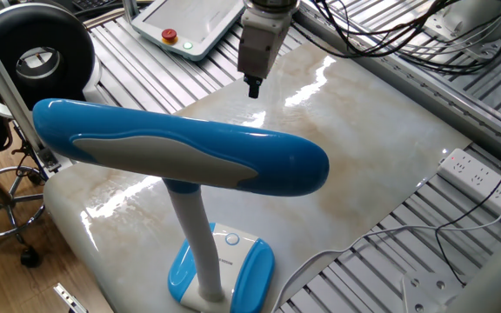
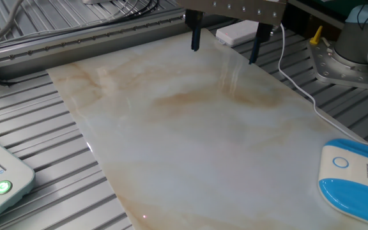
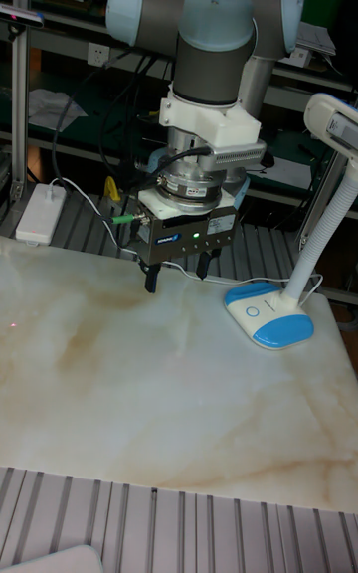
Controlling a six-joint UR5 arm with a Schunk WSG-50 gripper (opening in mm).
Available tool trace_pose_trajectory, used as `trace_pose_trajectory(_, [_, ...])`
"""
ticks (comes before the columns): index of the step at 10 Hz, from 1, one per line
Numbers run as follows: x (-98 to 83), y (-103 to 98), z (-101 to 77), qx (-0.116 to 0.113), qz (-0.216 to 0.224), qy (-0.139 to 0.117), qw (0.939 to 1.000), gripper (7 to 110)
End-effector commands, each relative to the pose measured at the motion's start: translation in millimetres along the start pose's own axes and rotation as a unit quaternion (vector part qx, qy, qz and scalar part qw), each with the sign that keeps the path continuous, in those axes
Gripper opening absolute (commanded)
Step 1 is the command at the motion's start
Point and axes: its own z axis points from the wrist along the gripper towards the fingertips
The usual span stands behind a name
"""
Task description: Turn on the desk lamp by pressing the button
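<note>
One desk lamp [image 1: 181,156] stands on the marble slab [image 2: 190,140], and one arm carries one gripper [image 2: 225,48] above it. In the other fixed view the two dark fingers [image 2: 195,39] hang clear of the stone with a wide gap between their tips, so the gripper is open and holds nothing.

Seen in the tall fixed view, the gripper [image 3: 176,277] sits toward the slab's far edge at about 11 o'clock from its centre, and the lamp's blue-and-white base [image 3: 268,312] lies at about 2 o'clock, near the far right corner. One button [image 3: 252,312], round and white with a light-blue ring, sits on the base's white panel, at about 3 o'clock from the fingertips and apart from them. The white stalk rises from the base's far right end.

Bare marble runs from the gripper to the base. In the other fixed view the base [image 2: 353,176] is well apart from the gripper, at about 4 o'clock.

Beyond the slab's edges lies ribbed metal decking. One white pendant [image 1: 185,26] with a red button rests there, at 10 o'clock from the gripper [image 1: 254,87] in one fixed view.
</note>
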Motion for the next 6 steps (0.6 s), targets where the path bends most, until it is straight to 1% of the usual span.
trace_pose_trajectory(1, [-1.9, -5.3, 0.1, 0.009, -0.033, -0.006, 0.9994, 88])
trace_pose_trajectory(3, [-2.0, -7.7, -0.1, 0.014, -0.039, -0.006, 0.9991, 88])
trace_pose_trajectory(4, [-2.5, -6.8, -1.1, 0.013, -0.028, -0.007, 0.9995, 88])
trace_pose_trajectory(6, [0.0, -2.5, -3.7, 0.005, 0.014, -0.002, 0.9999, 88])
